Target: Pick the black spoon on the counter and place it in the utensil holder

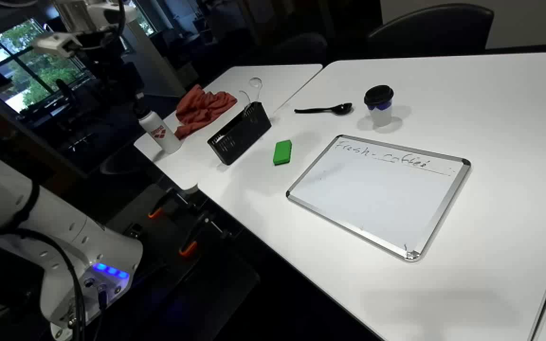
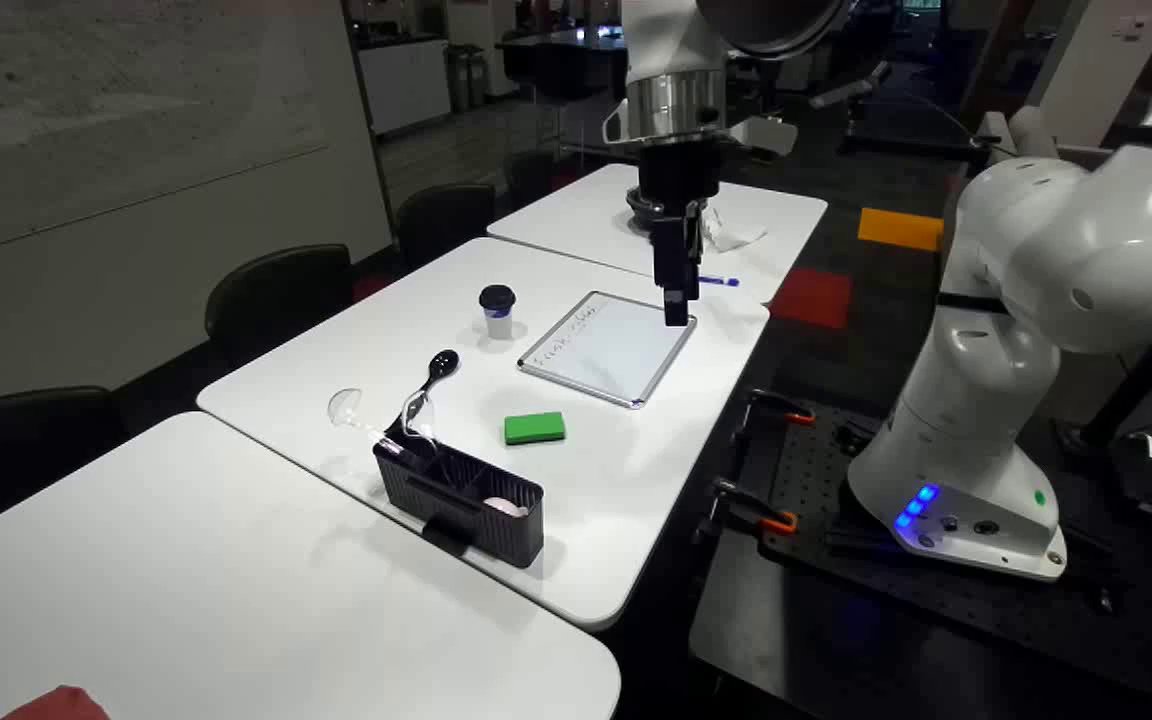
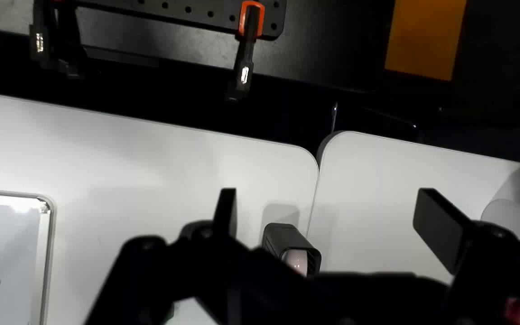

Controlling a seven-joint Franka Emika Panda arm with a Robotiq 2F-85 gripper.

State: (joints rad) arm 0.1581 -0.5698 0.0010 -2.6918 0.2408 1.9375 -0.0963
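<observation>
Apparently for an easy pick, the spoon (image 1: pixel 341 109) is laid flat on the worktop (image 1: pixel 443 94), below the jaws and well apart from them. The holder (image 1: pixel 247 136), also below, is stood upright, presumably so that the spoon can be received beside the clear utensils (image 2: pixel 344 406) lodged in it. Above, the jaws are spread wide; nothing is held or touched, and the pick is judged not yet begun.

The white arm (image 2: pixel 1066 250), bent above its base (image 2: pixel 986 490), hangs its gripper (image 3: pixel 327 212) nearly straight down, the two dark fingers (image 3: pixel 438 230) standing wide apart.
</observation>
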